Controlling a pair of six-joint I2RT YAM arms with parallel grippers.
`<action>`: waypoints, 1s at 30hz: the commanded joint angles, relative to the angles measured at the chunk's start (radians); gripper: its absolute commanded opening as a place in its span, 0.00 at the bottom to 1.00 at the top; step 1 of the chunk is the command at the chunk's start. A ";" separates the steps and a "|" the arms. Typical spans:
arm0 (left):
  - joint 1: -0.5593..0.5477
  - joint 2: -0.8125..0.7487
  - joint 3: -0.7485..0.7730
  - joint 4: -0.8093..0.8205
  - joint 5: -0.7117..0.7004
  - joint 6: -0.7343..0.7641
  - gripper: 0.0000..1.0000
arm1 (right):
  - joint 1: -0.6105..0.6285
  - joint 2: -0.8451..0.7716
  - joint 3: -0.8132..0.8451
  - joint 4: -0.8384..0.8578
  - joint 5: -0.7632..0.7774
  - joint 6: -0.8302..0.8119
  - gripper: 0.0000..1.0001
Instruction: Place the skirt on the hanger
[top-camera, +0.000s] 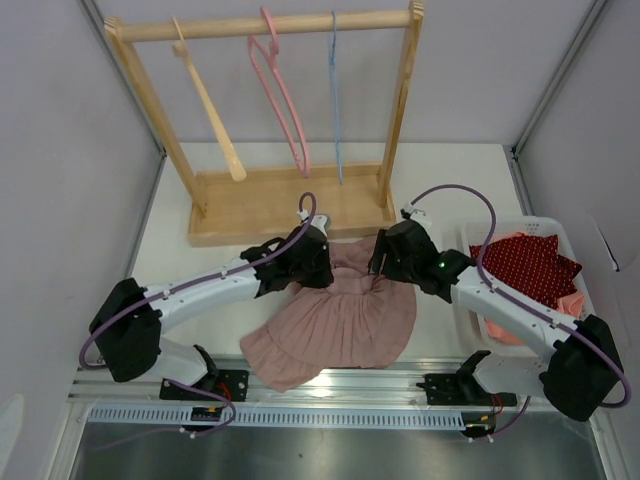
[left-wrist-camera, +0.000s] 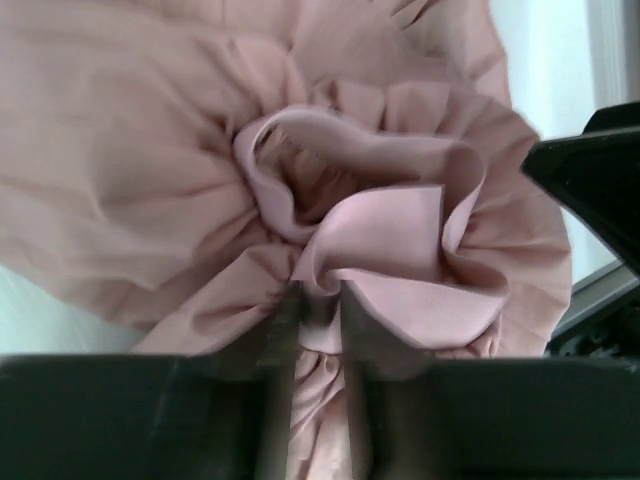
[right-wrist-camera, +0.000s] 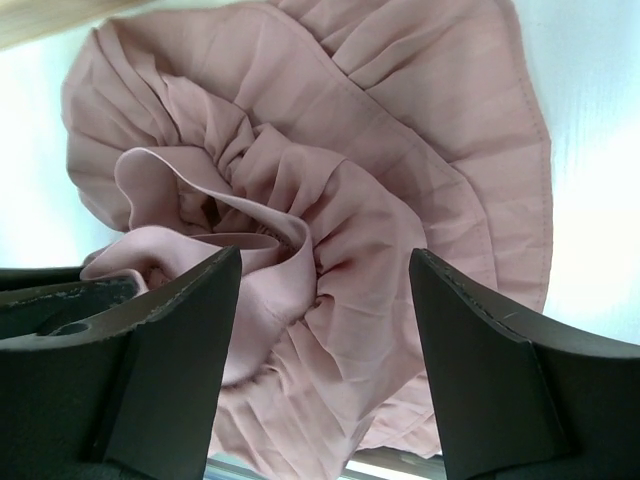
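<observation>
A dusty-pink pleated skirt (top-camera: 340, 320) lies spread on the table between the arms, its waistband bunched at the far side. My left gripper (left-wrist-camera: 318, 300) is shut on a fold of the waistband (left-wrist-camera: 380, 215). My right gripper (right-wrist-camera: 325, 265) is open, its jaws wide apart over the gathered pleats (right-wrist-camera: 380, 230) next to the waistband, touching nothing that I can see. A pink hanger (top-camera: 280, 95), a wooden hanger (top-camera: 210, 105) and a thin blue hanger (top-camera: 335, 100) hang on the wooden rack (top-camera: 270, 25) behind the skirt.
The rack's wooden base (top-camera: 280, 205) lies just beyond both grippers. A white basket (top-camera: 560, 228) at the right holds a red dotted garment (top-camera: 525, 265) and other clothes. Grey walls stand at both sides.
</observation>
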 joint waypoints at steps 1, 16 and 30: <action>-0.009 -0.075 -0.047 0.008 -0.015 -0.023 0.10 | -0.001 0.042 0.050 0.042 -0.032 -0.038 0.72; -0.021 -0.394 -0.271 -0.081 -0.045 -0.071 0.00 | 0.066 0.325 0.268 0.013 -0.017 -0.168 0.66; -0.021 -0.459 -0.319 -0.091 -0.045 -0.080 0.00 | 0.097 0.451 0.351 0.010 -0.097 -0.228 0.26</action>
